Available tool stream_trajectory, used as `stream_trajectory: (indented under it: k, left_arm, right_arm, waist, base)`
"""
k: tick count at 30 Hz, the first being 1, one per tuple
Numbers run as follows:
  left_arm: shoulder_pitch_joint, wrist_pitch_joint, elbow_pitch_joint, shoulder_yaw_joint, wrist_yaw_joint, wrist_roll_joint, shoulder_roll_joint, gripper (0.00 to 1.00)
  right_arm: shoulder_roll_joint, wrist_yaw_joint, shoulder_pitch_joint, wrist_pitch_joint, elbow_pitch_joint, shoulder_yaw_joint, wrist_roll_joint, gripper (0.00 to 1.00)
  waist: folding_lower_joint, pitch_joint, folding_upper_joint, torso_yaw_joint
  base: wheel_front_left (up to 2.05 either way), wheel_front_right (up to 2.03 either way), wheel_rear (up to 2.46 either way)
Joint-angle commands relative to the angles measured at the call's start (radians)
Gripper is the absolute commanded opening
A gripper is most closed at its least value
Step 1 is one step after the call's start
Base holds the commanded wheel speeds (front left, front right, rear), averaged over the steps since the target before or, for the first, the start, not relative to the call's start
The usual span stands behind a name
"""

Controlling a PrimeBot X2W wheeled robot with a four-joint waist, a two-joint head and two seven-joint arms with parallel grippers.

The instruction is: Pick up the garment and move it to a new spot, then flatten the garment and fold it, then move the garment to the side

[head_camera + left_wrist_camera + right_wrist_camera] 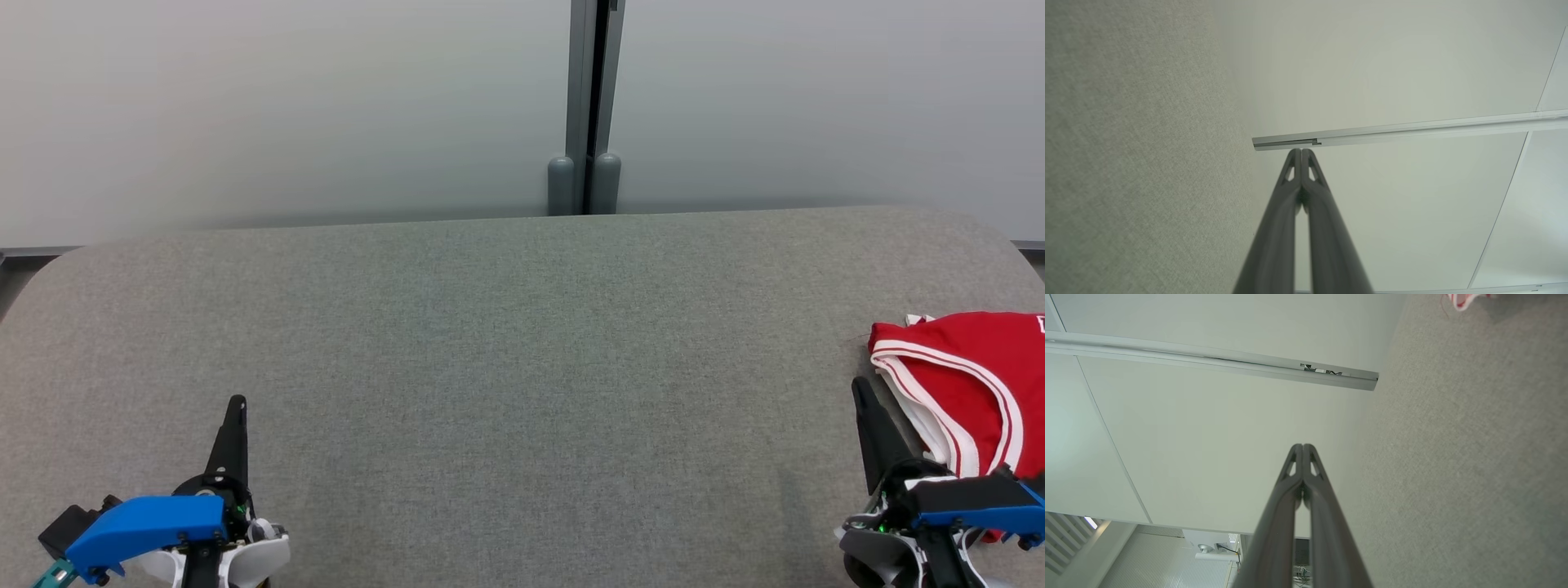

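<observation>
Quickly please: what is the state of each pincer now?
Left pincer: closed, holding nothing.
Right pincer: closed, holding nothing.

Garment (pixel 963 363) partly beyond right edge

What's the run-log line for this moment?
garment: folded, far right | left tool: shut, empty | right tool: shut, empty, beside garment

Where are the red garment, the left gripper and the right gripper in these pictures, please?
red garment (pixel 963 339): head view, on its plain red fabric.
left gripper (pixel 1301 153): left wrist view, where the shut fingertips meet.
right gripper (pixel 1303 448): right wrist view, where the shut fingertips meet.
</observation>
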Motion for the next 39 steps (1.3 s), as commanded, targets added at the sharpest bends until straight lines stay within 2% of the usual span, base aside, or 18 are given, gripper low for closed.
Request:
stream_trajectory:
  k: [1, 19, 39]
  left_arm:
    - [-0.019, 0.007, -0.008, 0.009, -0.010, -0.014, 0.000, 0.00]
    - [-0.023, 0.038, -0.025, 0.028, -0.029, -0.127, 0.000, 0.00]
    - [-0.023, 0.038, -0.024, 0.028, -0.026, -0.122, 0.000, 0.00]
  right_arm:
    - [-0.008, 0.000, 0.010, 0.007, -0.010, -0.003, 0.017, 0.00]
    - [-0.008, 0.000, 0.017, 0.039, -0.031, -0.015, 0.139, 0.00]
    - [-0.008, 0.000, 0.017, 0.038, -0.030, -0.015, 0.134, 0.00]
  waist:
    - [0.0000, 0.000, -0.0001, 0.000]
    - [-0.0001, -0.001, -0.0001, 0.002]
    - [-0.0001, -0.001, -0.0001, 0.002]
  base:
    - [0.00, 0.00, 0.00]
    - [0.00, 0.00, 0.00]
    - [0.00, 0.00, 0.00]
